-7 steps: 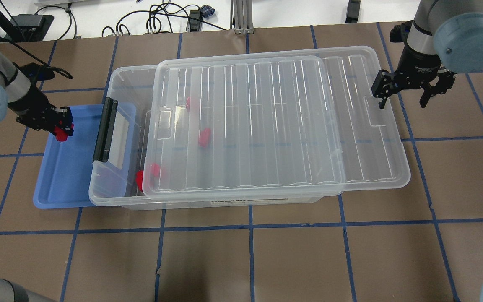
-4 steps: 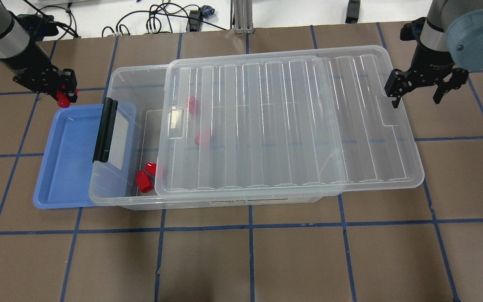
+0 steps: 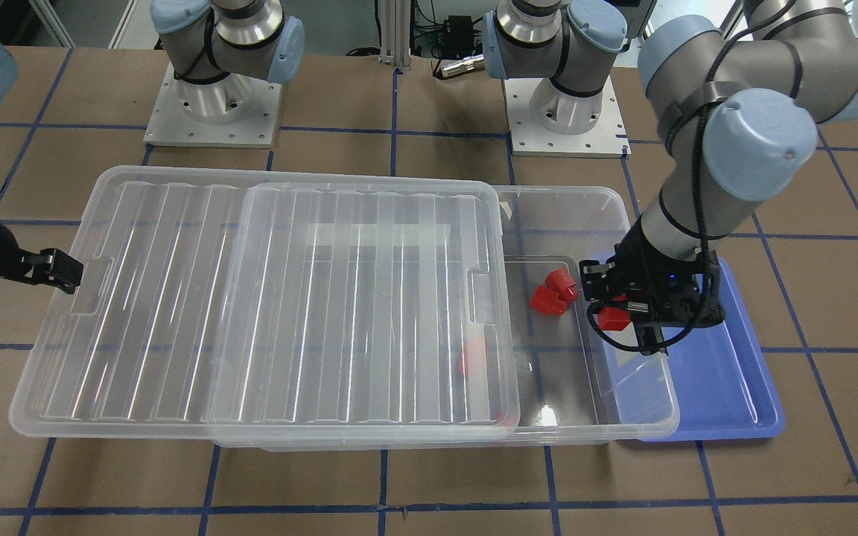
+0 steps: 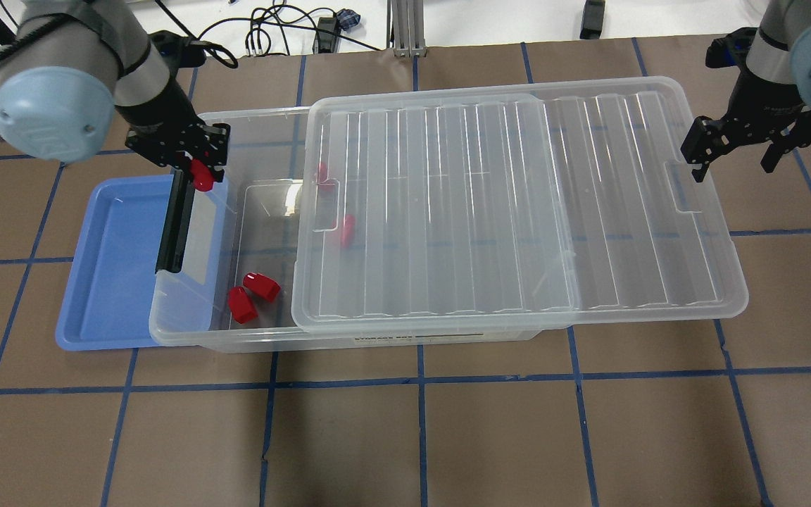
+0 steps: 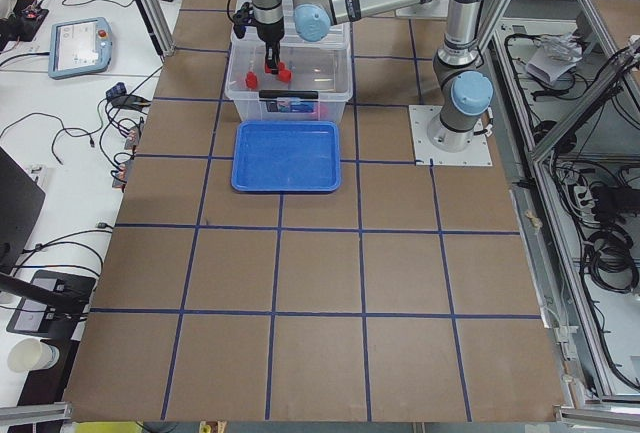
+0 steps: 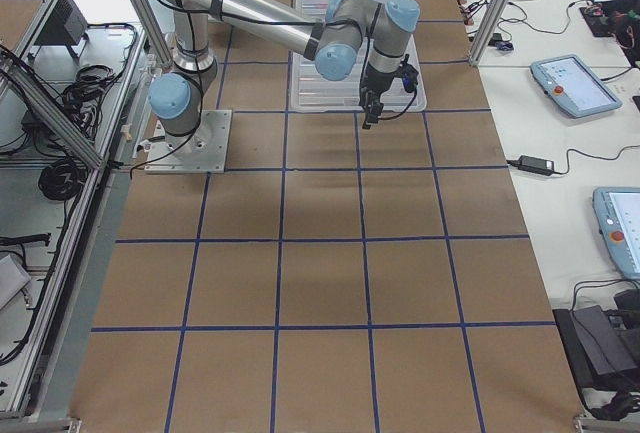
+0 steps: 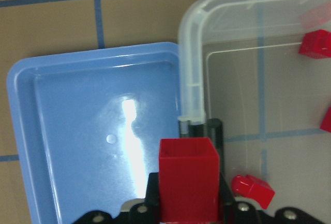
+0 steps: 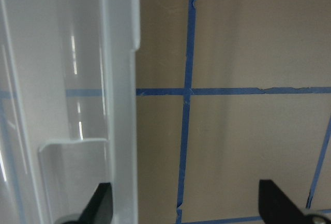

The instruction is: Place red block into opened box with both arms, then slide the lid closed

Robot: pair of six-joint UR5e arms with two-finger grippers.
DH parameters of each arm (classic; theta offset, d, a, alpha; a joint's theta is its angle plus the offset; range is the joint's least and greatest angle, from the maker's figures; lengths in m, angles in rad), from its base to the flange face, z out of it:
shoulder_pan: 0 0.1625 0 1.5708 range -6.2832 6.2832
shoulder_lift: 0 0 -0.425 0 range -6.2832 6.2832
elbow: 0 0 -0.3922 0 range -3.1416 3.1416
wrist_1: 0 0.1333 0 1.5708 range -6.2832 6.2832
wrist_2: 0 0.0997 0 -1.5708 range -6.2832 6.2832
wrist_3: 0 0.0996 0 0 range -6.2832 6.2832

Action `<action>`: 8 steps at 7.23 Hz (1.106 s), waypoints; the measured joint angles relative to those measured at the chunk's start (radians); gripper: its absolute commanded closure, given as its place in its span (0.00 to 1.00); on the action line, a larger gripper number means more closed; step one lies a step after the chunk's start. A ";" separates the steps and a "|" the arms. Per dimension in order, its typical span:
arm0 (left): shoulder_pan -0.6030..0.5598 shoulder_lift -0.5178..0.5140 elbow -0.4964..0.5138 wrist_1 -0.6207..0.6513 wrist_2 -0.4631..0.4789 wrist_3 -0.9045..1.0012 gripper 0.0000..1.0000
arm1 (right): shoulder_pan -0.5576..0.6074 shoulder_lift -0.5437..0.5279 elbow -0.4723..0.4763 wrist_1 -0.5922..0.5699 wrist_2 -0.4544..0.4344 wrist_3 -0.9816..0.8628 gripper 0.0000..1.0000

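My left gripper (image 4: 199, 169) is shut on a red block (image 4: 202, 179) and hangs above the far end of the black bar (image 4: 174, 225) on the clear box (image 4: 187, 336). In the left wrist view the held red block (image 7: 187, 175) sits upright between the fingers, over the box rim (image 7: 190, 74). The ribbed clear lid (image 4: 518, 211) lies on the box, shifted right, leaving the left end uncovered. My right gripper (image 4: 735, 151) is open at the lid's right short edge, with one fingertip (image 8: 101, 203) against the lid (image 8: 67, 79).
Two loose red blocks (image 4: 250, 296) lie in the uncovered part of the box, and two more (image 4: 346, 229) show through the lid. A blue tray (image 4: 110, 267) sits partly under the box's left end. Cables lie beyond the table's far edge.
The left gripper carried the red block from over the blue tray, back and right, to above the box's black bar. The lid and the right gripper shifted further right, uncovering more of the box.
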 measured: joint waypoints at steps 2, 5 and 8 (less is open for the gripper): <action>-0.040 -0.018 -0.084 0.108 -0.001 -0.060 0.95 | -0.024 -0.001 0.003 -0.015 -0.014 -0.039 0.00; -0.037 -0.053 -0.208 0.283 -0.006 -0.061 0.95 | -0.034 -0.014 -0.003 -0.011 -0.009 -0.041 0.00; -0.040 -0.092 -0.269 0.367 -0.008 -0.078 0.58 | -0.029 -0.058 -0.006 -0.001 0.001 -0.037 0.00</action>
